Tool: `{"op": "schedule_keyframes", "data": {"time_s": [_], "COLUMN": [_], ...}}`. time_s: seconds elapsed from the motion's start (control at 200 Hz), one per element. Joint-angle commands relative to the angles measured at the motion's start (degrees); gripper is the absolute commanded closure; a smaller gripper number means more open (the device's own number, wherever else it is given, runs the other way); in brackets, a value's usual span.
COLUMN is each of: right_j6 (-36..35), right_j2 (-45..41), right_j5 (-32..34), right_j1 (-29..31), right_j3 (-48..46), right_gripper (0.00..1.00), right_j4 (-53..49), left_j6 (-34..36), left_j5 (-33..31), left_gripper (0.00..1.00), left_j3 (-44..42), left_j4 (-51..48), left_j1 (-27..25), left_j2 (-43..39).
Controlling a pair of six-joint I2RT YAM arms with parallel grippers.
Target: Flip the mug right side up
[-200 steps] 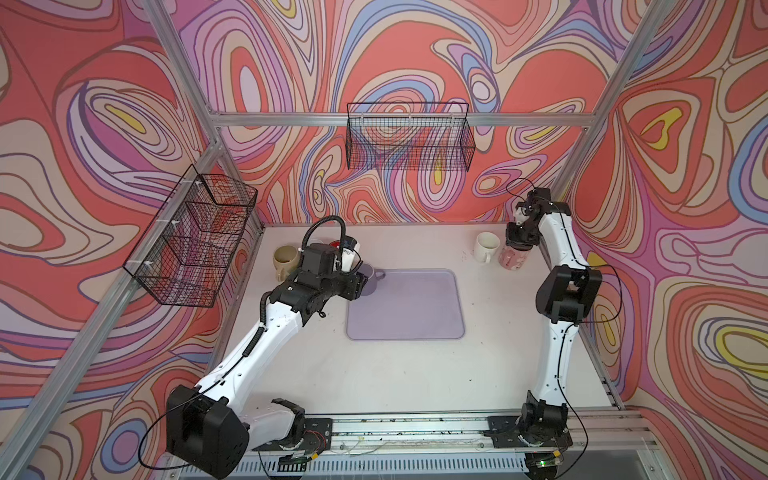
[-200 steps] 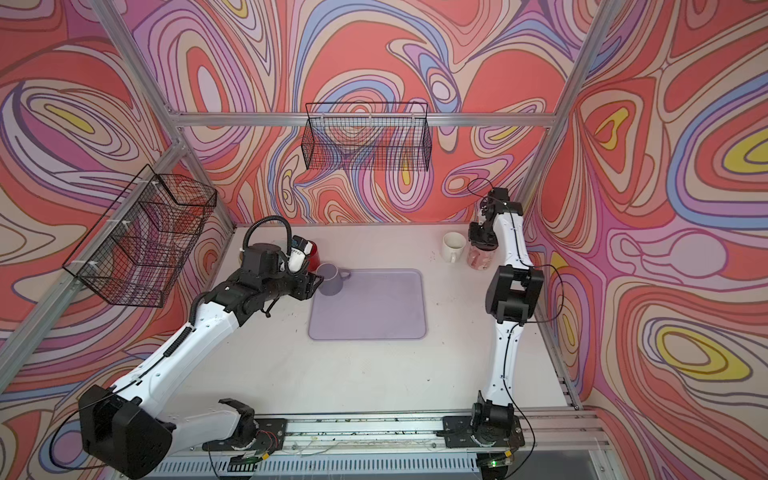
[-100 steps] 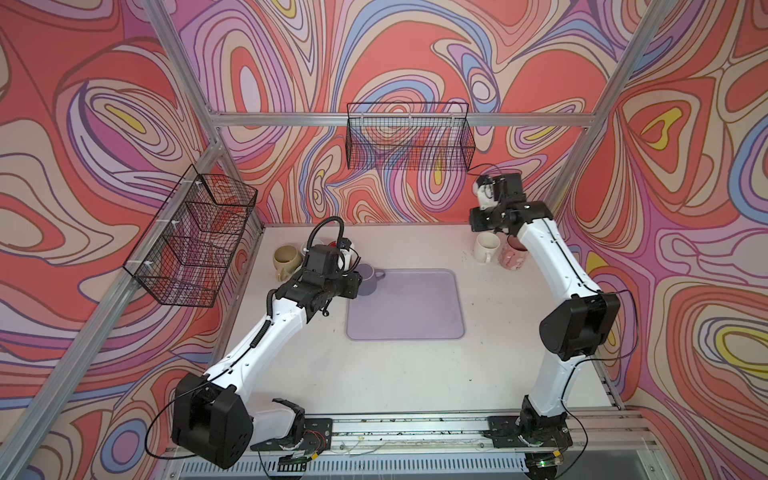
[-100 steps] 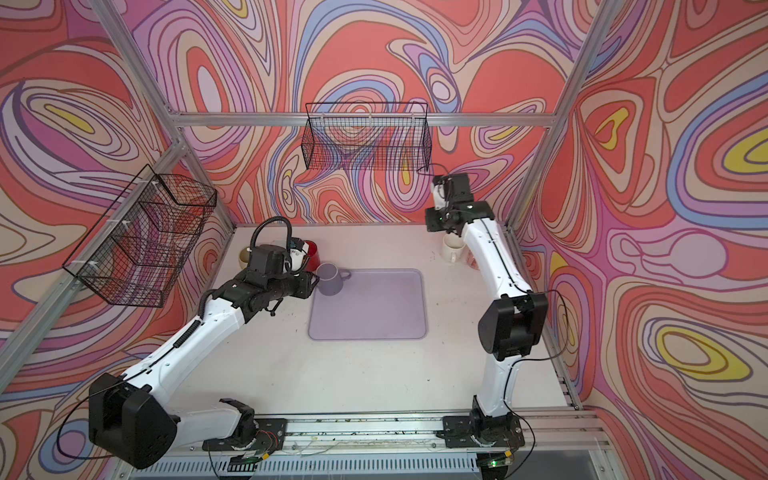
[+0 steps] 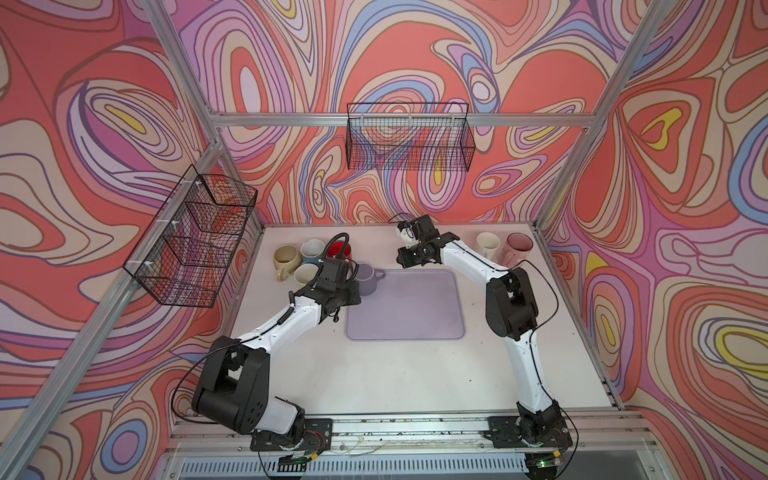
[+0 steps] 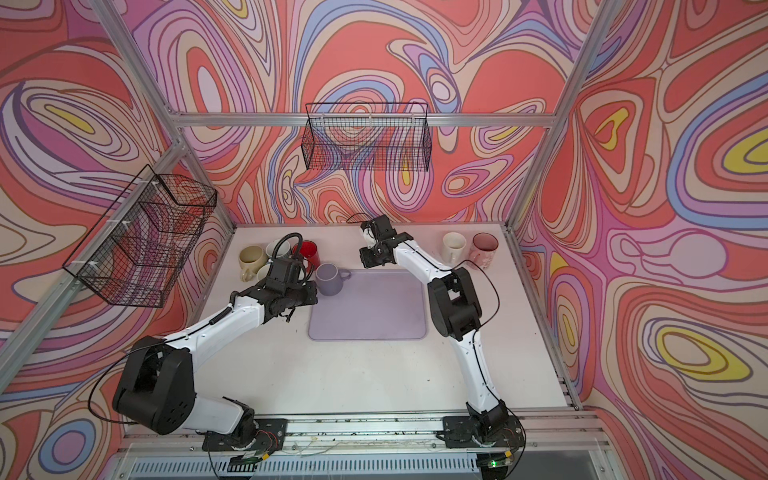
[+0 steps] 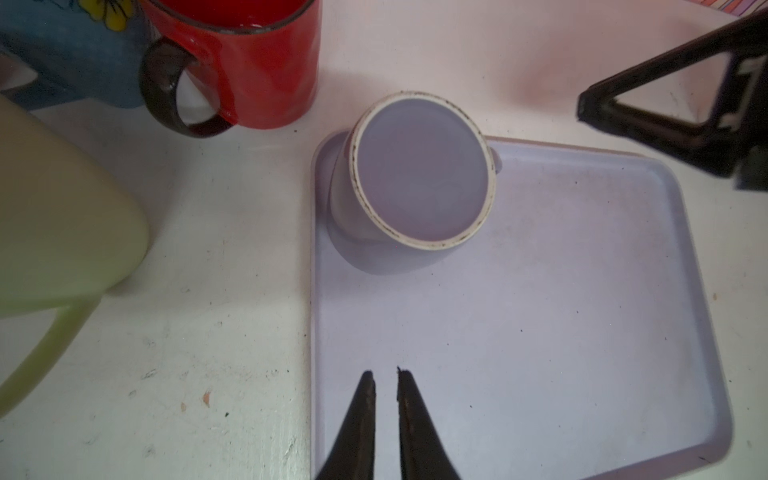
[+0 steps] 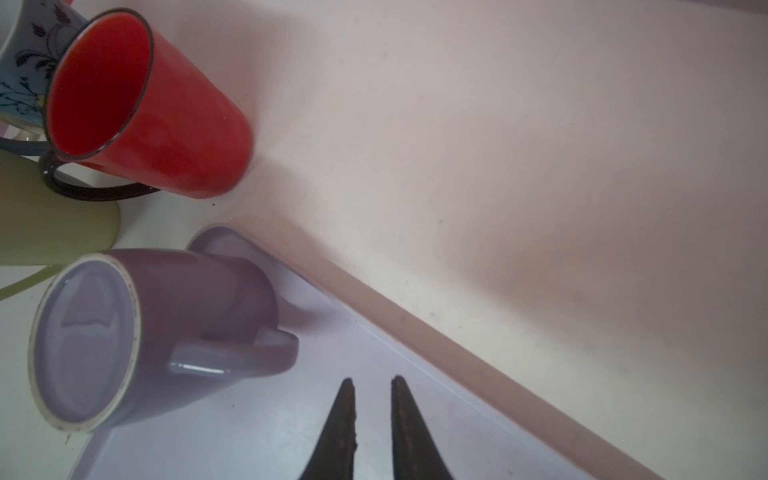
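A lavender mug (image 5: 368, 277) (image 6: 330, 279) stands upside down on the far left corner of the lavender tray (image 5: 407, 316). Its unglazed base ring faces up (image 7: 419, 174) and its handle (image 8: 232, 357) points toward the tray's middle. My left gripper (image 7: 384, 374) hovers low over the tray's left edge, just short of the mug, shut with nothing in it. My right gripper (image 8: 372, 380) hangs over the tray's back edge (image 5: 405, 259), to the right of the mug. Its jaws are nearly together and hold nothing.
Upright mugs crowd the table left of the tray: a red one (image 5: 338, 251) (image 7: 249, 62), a blue one (image 5: 311, 249), a cream one (image 5: 286, 257) and a pale one (image 5: 305, 274). A cream mug (image 5: 487, 245) and a pink mug (image 5: 517, 247) stand at back right. Wire baskets (image 5: 409, 141) (image 5: 191, 241) hang on the walls.
My right arm swung left from the back-right mugs to the tray's back edge, narrowing its jaws. My left gripper closed and came down beside the lavender mug.
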Motion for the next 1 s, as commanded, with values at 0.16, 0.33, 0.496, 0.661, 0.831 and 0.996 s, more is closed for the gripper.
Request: {"op": "schedule_keyframes", "data": {"time_s": [0.16, 0.33, 0.496, 0.661, 0.831, 0.996], "right_j6": [5.3, 5.2, 3.8, 3.4, 5.5, 8.1], "right_j2": [6.7, 8.4, 5.6, 1.6, -2.7, -5.1], "right_j5": [-4.7, -5.6, -6.3, -8.2, -9.0, -9.6], "right_j1": [2.9, 4.7, 5.1, 5.6, 6.2, 7.2], "right_j3": [5.6, 6.9, 3.0, -2.4, -10.9, -15.4], "right_gripper": [0.84, 0.84, 0.85, 0.87, 0.88, 0.88], "right_j4": [5.5, 5.3, 5.3, 6.7, 10.2, 12.9], "left_j6": [-2.0, -1.9, -0.1, -0.5, -3.1, -3.4], "left_j5": [-2.3, -1.8, -0.2, 0.7, 4.7, 5.5], "left_gripper": [0.88, 0.88, 0.88, 0.89, 0.89, 0.89], "left_j3": [1.0, 1.0, 3.8, 6.5, 7.3, 6.3], "left_j4": [6.1, 9.2, 10.1, 12.4, 16.0, 17.4], "left_j1": [0.7, 1.9, 2.3, 2.3, 2.3, 2.3], "left_j2": [5.4, 8.0, 11.6, 15.1, 17.4, 17.6]}}
